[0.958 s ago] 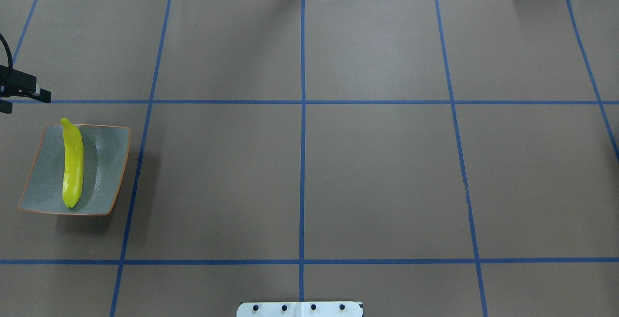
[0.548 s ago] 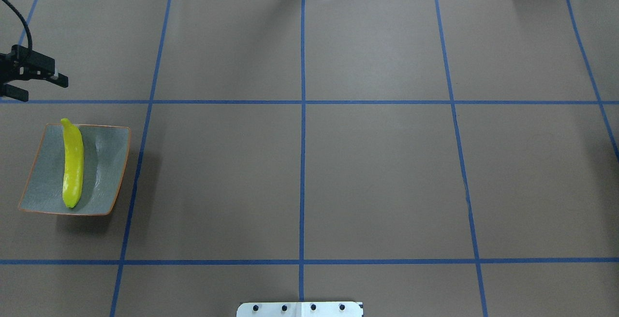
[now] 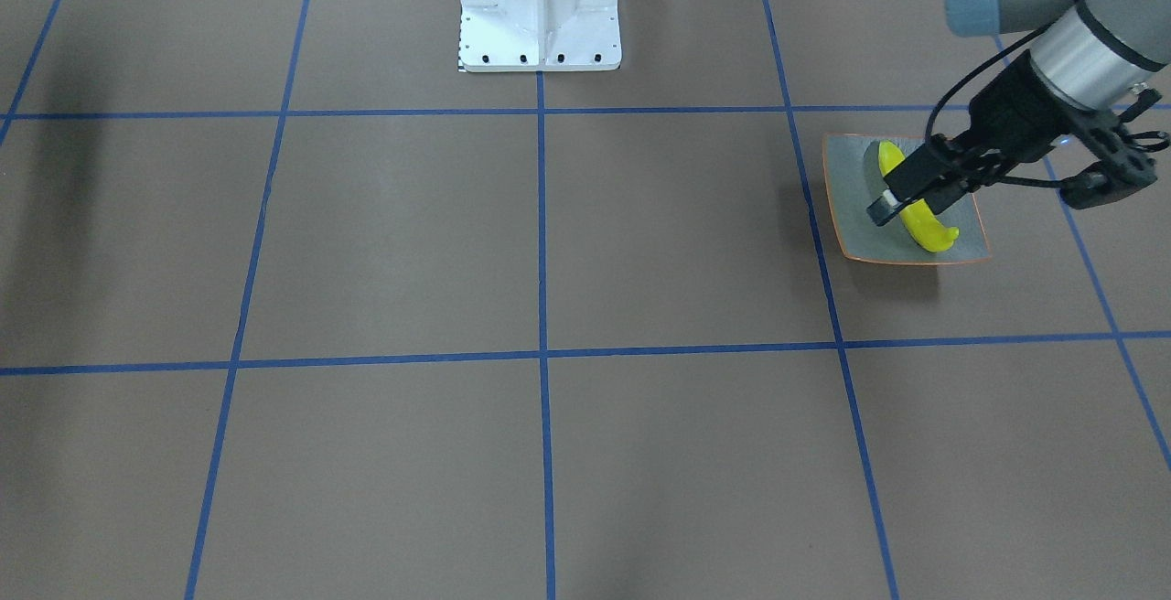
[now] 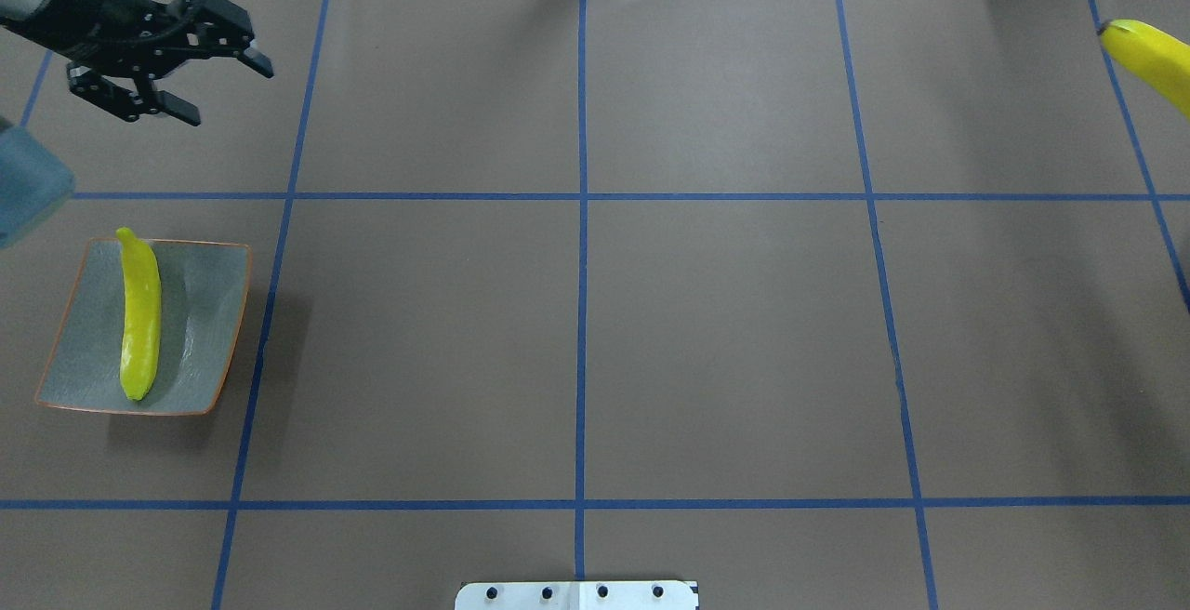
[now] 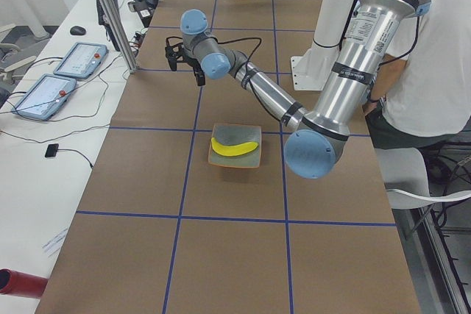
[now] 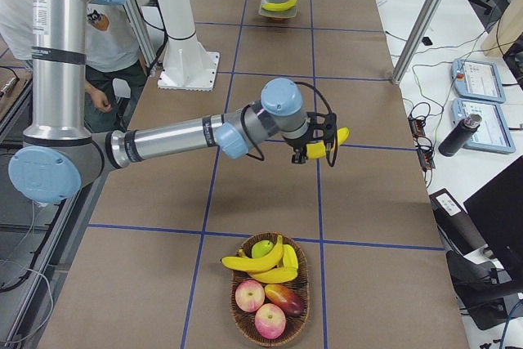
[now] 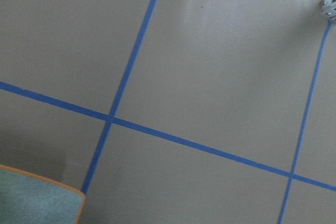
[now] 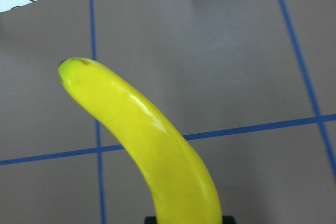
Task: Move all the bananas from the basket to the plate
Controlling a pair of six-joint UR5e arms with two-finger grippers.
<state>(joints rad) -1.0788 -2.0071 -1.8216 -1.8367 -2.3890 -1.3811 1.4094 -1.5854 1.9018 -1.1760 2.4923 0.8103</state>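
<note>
One yellow banana [image 4: 139, 312] lies lengthwise on the square grey-green plate [image 4: 204, 312] at the table's left; the plate's corner shows in the left wrist view [image 7: 37, 203]. My left gripper [image 4: 228, 94] is open and empty, raised beyond the plate. My right gripper [image 6: 315, 150] is shut on a second banana [image 8: 157, 150], held in the air; its tip shows at the overhead view's right edge [image 4: 1148, 61]. More bananas [image 6: 255, 265] lie in the wicker basket [image 6: 237, 304] at the table's right end.
The basket also holds apples [image 6: 270, 320], a mango and a green fruit. The robot's white base [image 3: 540, 5] stands at the table's near middle. An operator [image 5: 427, 56] stands by the base. Blue tape lines grid the brown table.
My left gripper has moved away from the plate, farther across the table and to the right in the overhead view. The held banana has come into view at the overhead's right edge.
</note>
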